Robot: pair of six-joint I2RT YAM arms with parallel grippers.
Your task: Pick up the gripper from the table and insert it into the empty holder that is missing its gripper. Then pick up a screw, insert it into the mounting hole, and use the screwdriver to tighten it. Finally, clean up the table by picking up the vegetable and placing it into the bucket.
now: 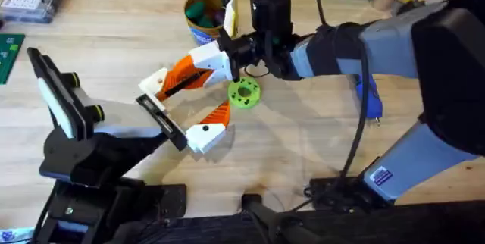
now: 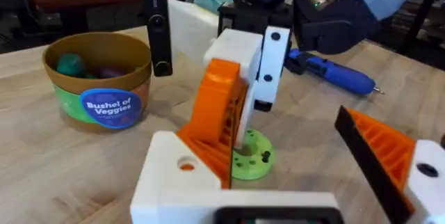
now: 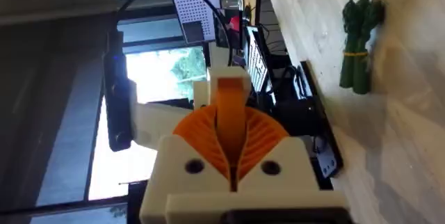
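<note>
- The black holder (image 1: 161, 119) at the tip of the black-and-white arm sits nearest the camera, with a shorter orange-and-white finger (image 1: 206, 129) attached to it.
- The right arm's fingers (image 1: 203, 65) are closed on the long orange gripper (image 1: 186, 77), held tilted just above the holder.
- The lime-green ring (image 1: 244, 93) lies beside the gripper; the blue screwdriver (image 2: 334, 73) rests near the right arm.
- Farthest back stands the bucket (image 1: 198, 10), with pieces inside.
- The left arm's fingers (image 2: 292, 203) are open.
</note>
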